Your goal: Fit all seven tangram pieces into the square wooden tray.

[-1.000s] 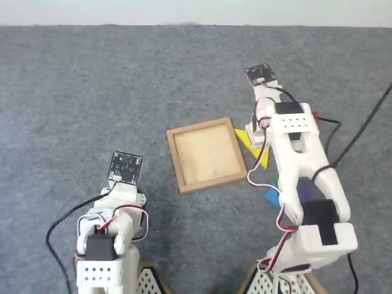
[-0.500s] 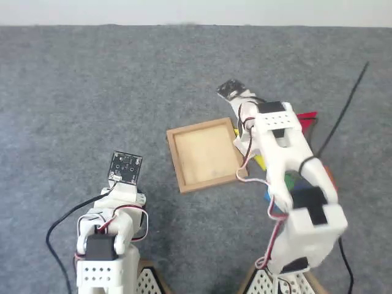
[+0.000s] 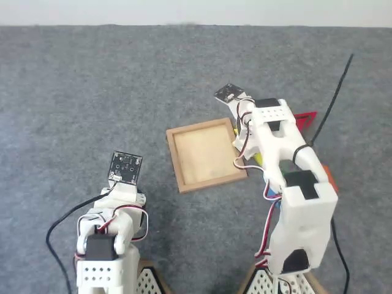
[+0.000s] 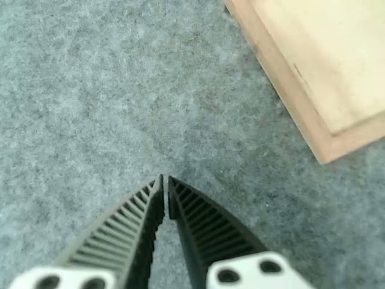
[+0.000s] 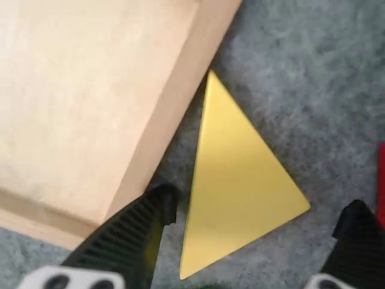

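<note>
The square wooden tray (image 3: 174,158) lies mid-table with nothing in it. My right arm (image 3: 269,122) hangs over the tray's right edge. In the right wrist view, my right gripper (image 5: 252,220) is open, and its two fingers straddle a yellow triangle (image 5: 240,192) that lies flat on the carpet against the tray's outer wall (image 5: 180,114). My left gripper (image 4: 163,180) is shut on nothing, low over bare carpet, a short way from a corner of the tray (image 4: 313,78). In the high view the left arm (image 3: 113,208) sits near the front left.
A red piece (image 3: 304,118) and an orange piece (image 3: 331,177) peek out to the right of the right arm, and more pieces are hidden under it. Grey carpet covers the whole table. A black cable (image 3: 334,98) runs off to the back right.
The right arm has swung left towards the tray's right edge and stretched forward, uncovering the red and orange pieces. The left arm has not moved.
</note>
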Available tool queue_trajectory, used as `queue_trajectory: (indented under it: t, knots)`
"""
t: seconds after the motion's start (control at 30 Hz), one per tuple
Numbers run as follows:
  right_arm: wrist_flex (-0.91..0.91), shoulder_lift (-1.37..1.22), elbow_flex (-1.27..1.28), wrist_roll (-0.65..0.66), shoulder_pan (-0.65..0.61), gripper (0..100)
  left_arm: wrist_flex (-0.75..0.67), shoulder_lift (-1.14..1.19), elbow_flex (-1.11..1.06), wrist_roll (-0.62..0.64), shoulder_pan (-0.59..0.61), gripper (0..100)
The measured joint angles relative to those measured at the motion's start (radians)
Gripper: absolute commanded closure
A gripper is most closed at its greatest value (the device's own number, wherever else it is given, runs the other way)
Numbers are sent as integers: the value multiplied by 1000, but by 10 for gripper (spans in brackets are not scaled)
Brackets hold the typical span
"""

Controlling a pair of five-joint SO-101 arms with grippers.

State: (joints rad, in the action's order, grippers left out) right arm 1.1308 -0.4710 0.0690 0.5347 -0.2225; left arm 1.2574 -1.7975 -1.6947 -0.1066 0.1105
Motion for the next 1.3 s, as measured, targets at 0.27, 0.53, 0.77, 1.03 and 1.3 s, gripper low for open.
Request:
queue_trajectory:
  t: [0.27,0.53,0.77,1.03,1.3]
  knots:
    - [0,2,-2,0,5,890,0,0,0,0,0,987]
    - [-2,0,-18,-17,12,879,0,0,0,0,0,987]
    - [46,91,-17,-51,44,877,0,0,0,0,0,987]
    - [121,299,-17,-110,11,878,0,0,0,0,0,987]
    - [94,318,-17,-157,-32,700,0,0,0,0,0,987]
